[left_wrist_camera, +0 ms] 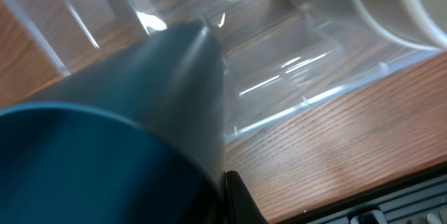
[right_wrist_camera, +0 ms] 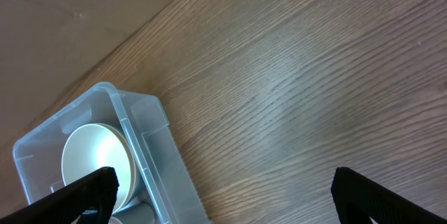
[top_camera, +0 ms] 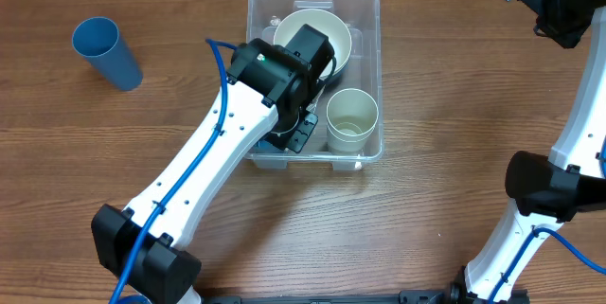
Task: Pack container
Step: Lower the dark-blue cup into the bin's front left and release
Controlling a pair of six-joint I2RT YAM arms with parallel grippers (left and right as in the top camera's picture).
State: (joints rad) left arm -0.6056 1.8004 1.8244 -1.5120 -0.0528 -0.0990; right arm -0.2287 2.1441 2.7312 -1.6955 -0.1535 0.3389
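A wood-grain table [top_camera: 426,219] fills the overhead frame, with the clear, see-through plastic container [top_camera: 365,1], a rectangular bin with rounded corners, sitting at upper centre. Inside it, a round white bowl [top_camera: 343,39] takes the upper half and a smooth white cup [top_camera: 352,119] stands upright in the lower right corner, just beside the bowl. The left gripper [top_camera: 295,135] reaches in from the lower left of the frame over the bin's lower left part, its jaws pinched together on the thin wall of a dark blue cup [left_wrist_camera: 105,133], which looms across the lower left of the left wrist view. The right gripper [right_wrist_camera: 223,192] hangs at the upper right of the overhead frame, well apart from the bin, jaws spread wide with nothing between them. A lighter blue cup [top_camera: 107,51] stands upright on bare wood at upper left.
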